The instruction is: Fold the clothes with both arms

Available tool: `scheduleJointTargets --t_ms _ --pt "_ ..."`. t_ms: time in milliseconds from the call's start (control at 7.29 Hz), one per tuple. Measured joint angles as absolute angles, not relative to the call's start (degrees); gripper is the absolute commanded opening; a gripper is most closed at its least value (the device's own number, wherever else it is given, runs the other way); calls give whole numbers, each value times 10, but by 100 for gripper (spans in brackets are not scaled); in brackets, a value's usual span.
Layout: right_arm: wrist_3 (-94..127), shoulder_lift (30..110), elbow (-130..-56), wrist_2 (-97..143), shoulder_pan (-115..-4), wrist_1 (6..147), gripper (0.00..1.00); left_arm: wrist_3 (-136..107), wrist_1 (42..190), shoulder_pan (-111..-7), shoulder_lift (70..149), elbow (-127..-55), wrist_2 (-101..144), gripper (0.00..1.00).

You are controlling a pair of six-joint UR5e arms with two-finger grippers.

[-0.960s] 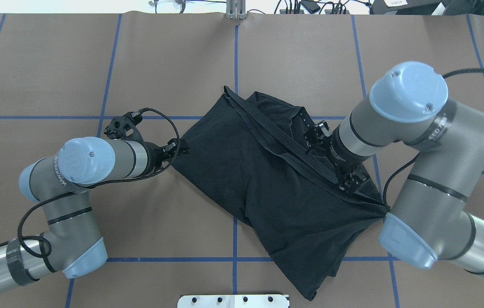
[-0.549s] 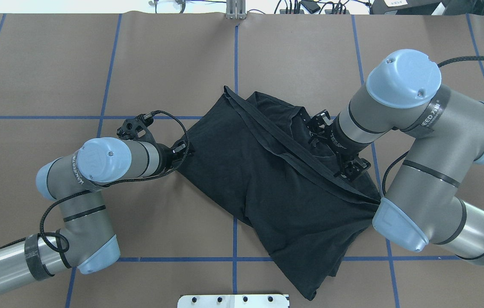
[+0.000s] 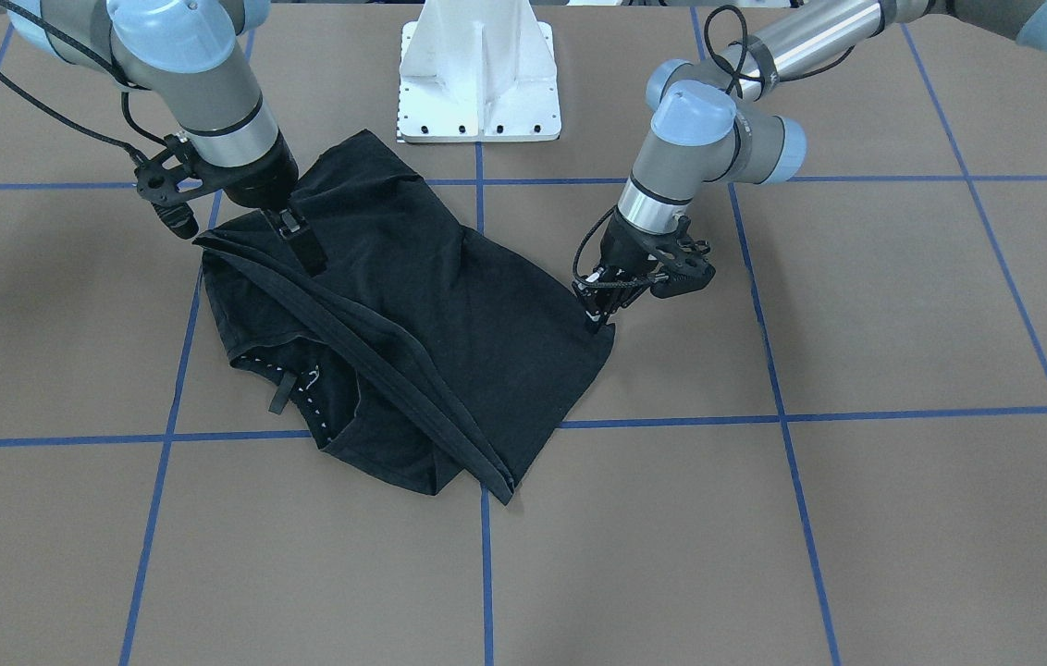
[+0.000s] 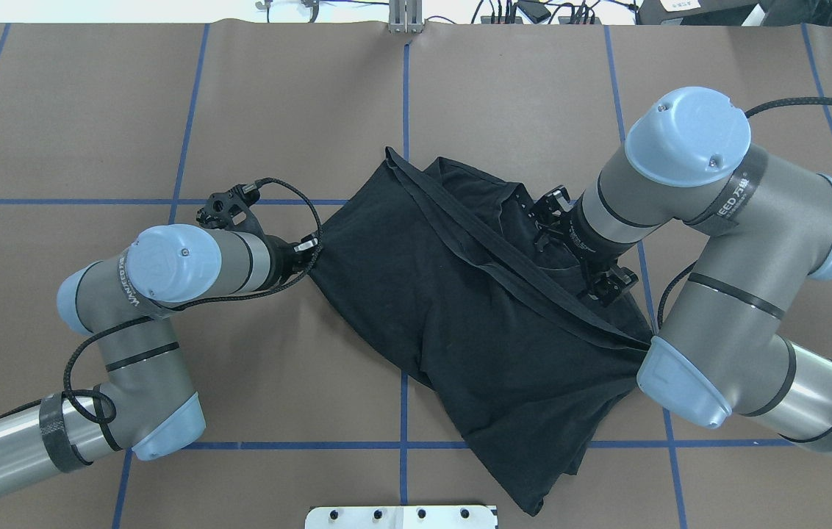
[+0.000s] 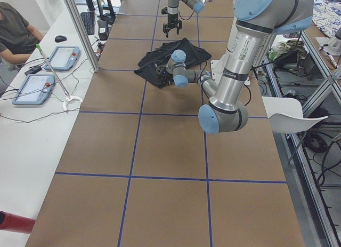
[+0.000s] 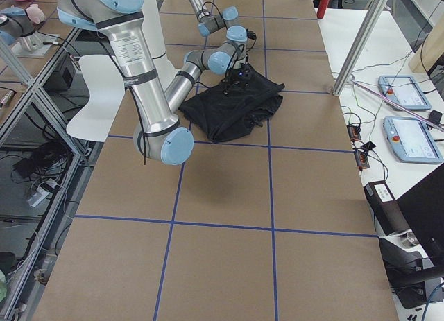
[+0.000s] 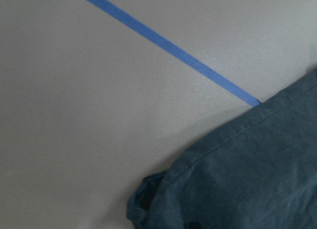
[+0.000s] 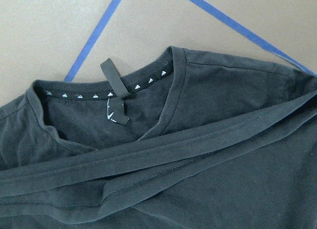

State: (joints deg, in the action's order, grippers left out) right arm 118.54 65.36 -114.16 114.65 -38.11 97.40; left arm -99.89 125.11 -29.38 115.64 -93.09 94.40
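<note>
Overhead exterior coverage finds the black T-shirt (image 4: 460, 323) lying crumpled across the middle of the brown desk (image 4: 276, 110). Its hem band (image 4: 489, 253) is drawn diagonally over the cloth, and the collar (image 8: 148, 80) is turned toward the side away from the robot. The left gripper (image 4: 311, 250) is pressed together on the corner at the shirt's left edge, low at the desk. The right gripper (image 4: 609, 286) is held above the shirt's right part, just beside the hem band, with its jaws apart.

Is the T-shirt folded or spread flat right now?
Partly folded, not neat: the T-shirt is doubled over, its hem band lying diagonally just below the exposed collar.
</note>
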Motion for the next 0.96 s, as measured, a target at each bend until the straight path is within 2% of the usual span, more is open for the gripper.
scheduleJointTargets --t_ms 411,549,686,960 --pt "1058 670 -1142 1134 -402 974 100 -929 1257 -341 1158 -926 948 0" --pt "1021 681 -1143 1135 -409 974 100 -895 1267 -369 1173 -903 949 0" --pt "998 689 -1144 1135 -412 974 100 -867 1289 -398 1220 -839 953 0" --pt "984 695 -1145 1135 -413 974 100 -828 1363 -446 1363 -643 984 0"
